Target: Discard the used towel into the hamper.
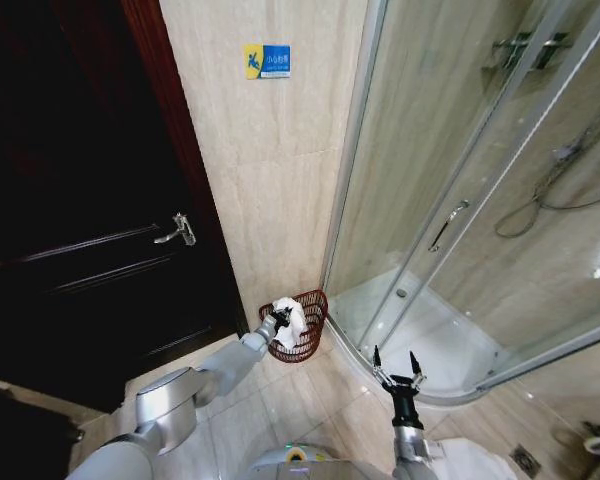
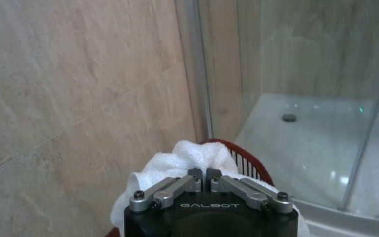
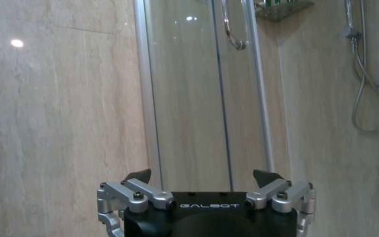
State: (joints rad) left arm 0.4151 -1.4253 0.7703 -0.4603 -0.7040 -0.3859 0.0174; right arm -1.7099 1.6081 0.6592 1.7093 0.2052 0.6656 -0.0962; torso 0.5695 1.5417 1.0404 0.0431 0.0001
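At the far left of the head view stands a dark wooden door (image 1: 70, 240) with a metal lever handle (image 1: 178, 232), and beside it a beige stone-tiled wall (image 1: 270, 150) bearing a small blue and yellow sign (image 1: 267, 61).

The left arm reaches forward and down along that wall, and its left hand (image 1: 280, 320) is pinched fully together on a crumpled white terry towel (image 1: 292, 322). In the left wrist view the two fingertips meet with the towel (image 2: 189, 158) bunched around and beyond them. The small round dark reddish-brown open-weave wire hamper (image 1: 305, 330) sits on the tiled floor (image 1: 280, 400) at the foot of the wall, just beside the curved shower base. The towel hangs at the hamper's mouth, its lower folds seemingly inside the rim (image 2: 248, 165), with the hand directly above the opening. So the hamper lies straight below the left hand, and I judge that letting go would drop the towel in rather than beside it.

Further right, the right hand (image 1: 398, 368) hangs idle above the floor, well apart from the hamper, its fingers spread wide and holding nothing. Beyond it rises the curved glass shower enclosure (image 1: 460, 200).
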